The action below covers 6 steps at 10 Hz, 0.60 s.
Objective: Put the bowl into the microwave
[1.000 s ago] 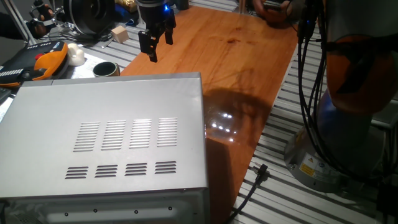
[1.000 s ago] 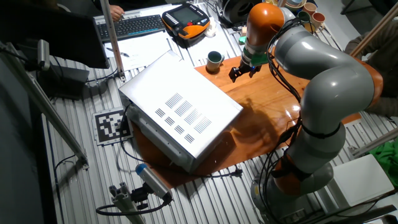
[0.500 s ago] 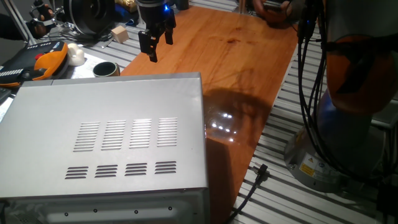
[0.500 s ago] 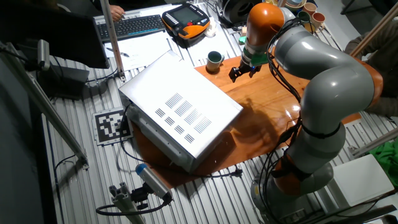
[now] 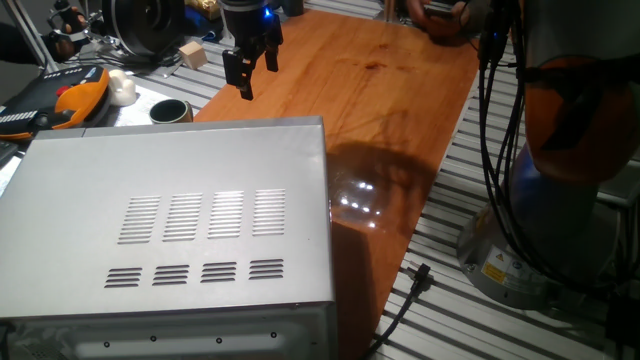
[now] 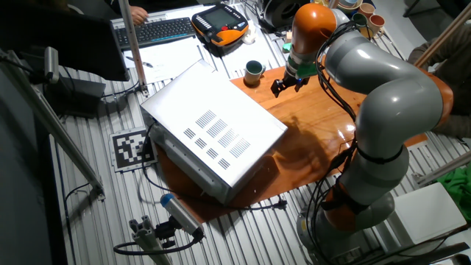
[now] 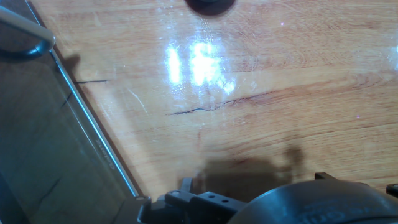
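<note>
The bowl (image 5: 170, 111), a small silver-grey cup with a dark inside, stands on the wooden tabletop just behind the microwave (image 5: 170, 230). The other fixed view shows the bowl (image 6: 254, 71) beside the microwave's (image 6: 213, 129) far corner. My gripper (image 5: 250, 72) hangs over the wooden tabletop to the right of the bowl, apart from it, open and holding nothing. It shows from the other side too, gripper (image 6: 287, 83) above the wood. The hand view looks down on bare wood, and the fingertips show at its bottom edge. I cannot tell how the microwave's door stands.
A white rounded lump (image 5: 121, 88) and a pale wooden cube (image 5: 193, 55) lie beyond the bowl. An orange teach pendant (image 6: 221, 18) and a keyboard (image 6: 158, 31) sit at the back. Cables hang by the arm's base (image 5: 500, 150). A dark glassy panel (image 7: 43, 143) fills the hand view's left.
</note>
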Each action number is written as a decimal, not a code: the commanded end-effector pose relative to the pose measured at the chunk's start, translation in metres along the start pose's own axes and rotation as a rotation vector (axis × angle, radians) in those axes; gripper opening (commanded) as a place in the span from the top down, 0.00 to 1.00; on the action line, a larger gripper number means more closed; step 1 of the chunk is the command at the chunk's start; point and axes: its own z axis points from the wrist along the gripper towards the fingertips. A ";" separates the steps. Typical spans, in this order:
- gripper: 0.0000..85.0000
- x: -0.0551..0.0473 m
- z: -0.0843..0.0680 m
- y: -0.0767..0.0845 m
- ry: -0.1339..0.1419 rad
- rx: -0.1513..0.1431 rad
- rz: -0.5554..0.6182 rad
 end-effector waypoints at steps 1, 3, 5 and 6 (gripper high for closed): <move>1.00 0.000 0.000 0.000 0.000 0.000 0.000; 1.00 0.000 0.000 0.000 0.148 0.143 -0.156; 1.00 0.000 0.000 0.000 0.150 0.140 -0.174; 1.00 0.000 0.000 0.000 0.153 0.142 -0.171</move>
